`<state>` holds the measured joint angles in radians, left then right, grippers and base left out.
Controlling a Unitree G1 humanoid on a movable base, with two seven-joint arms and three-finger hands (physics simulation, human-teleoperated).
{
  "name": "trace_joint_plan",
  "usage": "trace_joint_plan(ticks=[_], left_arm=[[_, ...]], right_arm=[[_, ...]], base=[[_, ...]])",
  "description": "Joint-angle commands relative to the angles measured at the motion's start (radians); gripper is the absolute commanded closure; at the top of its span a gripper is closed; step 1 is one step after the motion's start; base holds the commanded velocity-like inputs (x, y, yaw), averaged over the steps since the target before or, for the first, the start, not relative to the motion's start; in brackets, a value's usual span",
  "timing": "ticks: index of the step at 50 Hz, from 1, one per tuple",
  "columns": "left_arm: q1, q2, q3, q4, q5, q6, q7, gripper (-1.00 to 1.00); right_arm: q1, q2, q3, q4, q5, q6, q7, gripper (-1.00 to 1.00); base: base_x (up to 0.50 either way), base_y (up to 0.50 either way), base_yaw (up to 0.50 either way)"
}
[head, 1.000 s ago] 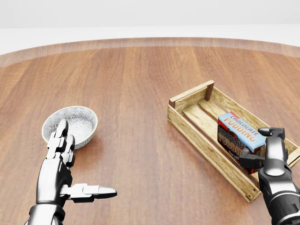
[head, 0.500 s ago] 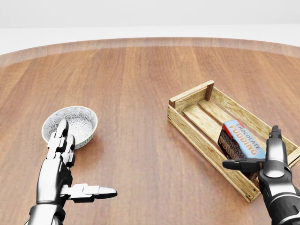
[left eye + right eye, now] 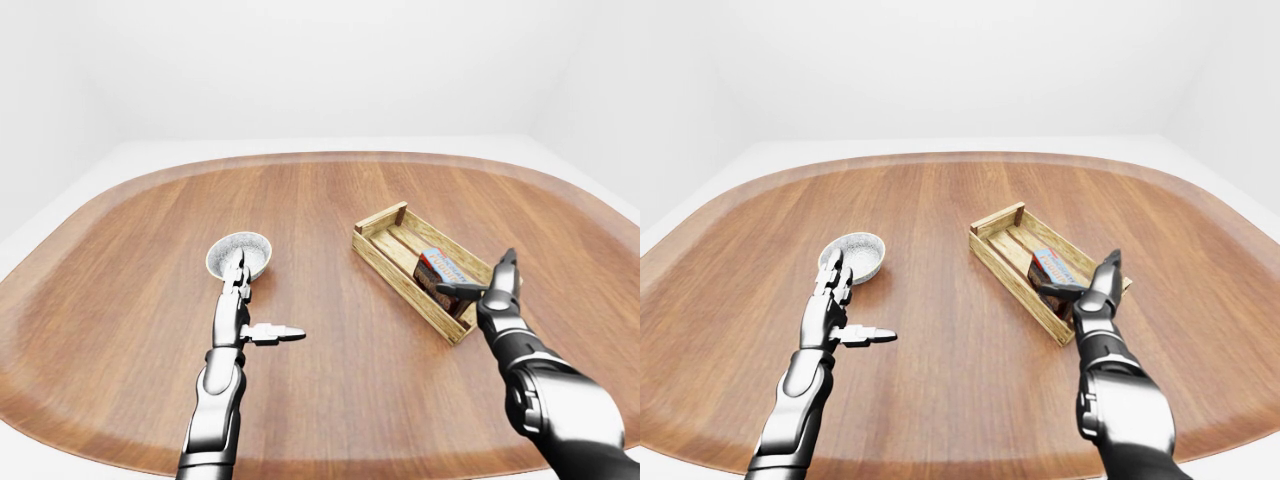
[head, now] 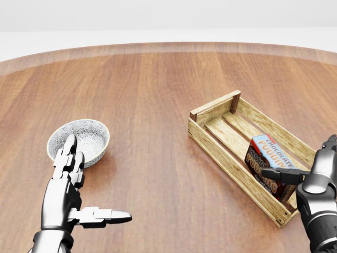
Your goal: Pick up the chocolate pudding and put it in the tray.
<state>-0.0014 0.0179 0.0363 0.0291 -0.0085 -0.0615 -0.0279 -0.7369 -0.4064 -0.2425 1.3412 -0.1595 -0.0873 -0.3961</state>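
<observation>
Both hands were open, pudding in tray.
The chocolate pudding (image 4: 267, 161) sat tilted inside the wooden tray (image 4: 216, 113), lower end. The right hand (image 4: 310, 179) had fingers spread, thumb just beside the box; the left hand (image 4: 76, 197) splayed near the bowl (image 4: 79, 139).

We're looking at a big rounded wooden table (image 3: 330, 200) with reddish-brown planks running away from us and a paler band around its edge. Past it there's a plain white floor (image 3: 330, 144) and bare white walls (image 3: 940, 60), all evenly lit, soft light, hardly any shadows anywhere.
</observation>
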Motion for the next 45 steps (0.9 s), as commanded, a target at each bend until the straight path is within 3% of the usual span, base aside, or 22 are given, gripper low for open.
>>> trace_joint_plan(ticks=[1, 29, 45], left_arm=[[0.002, 0.0, 0.002, -0.012, -0.012, 0.017, -0.008, -1.0], [0.0, 0.0, 0.004, -0.018, -0.014, 0.024, -0.006, -1.0], [0.001, 0.001, 0.003, -0.009, -0.013, 0.013, -0.008, -1.0]], right_arm=[[-0.013, -0.026, -0.003, -0.001, 0.014, 0.0, -0.128, -1.0], [-0.087, -0.089, 0.028, -0.097, 0.039, 0.0, -0.128, -1.0], [-0.079, -0.128, -0.004, -0.422, 0.12, 0.0, -0.128, -1.0]], base=[[0.0, 0.0, 0.0], [0.0, 0.0, 0.0], [0.0, 0.0, 0.0]])
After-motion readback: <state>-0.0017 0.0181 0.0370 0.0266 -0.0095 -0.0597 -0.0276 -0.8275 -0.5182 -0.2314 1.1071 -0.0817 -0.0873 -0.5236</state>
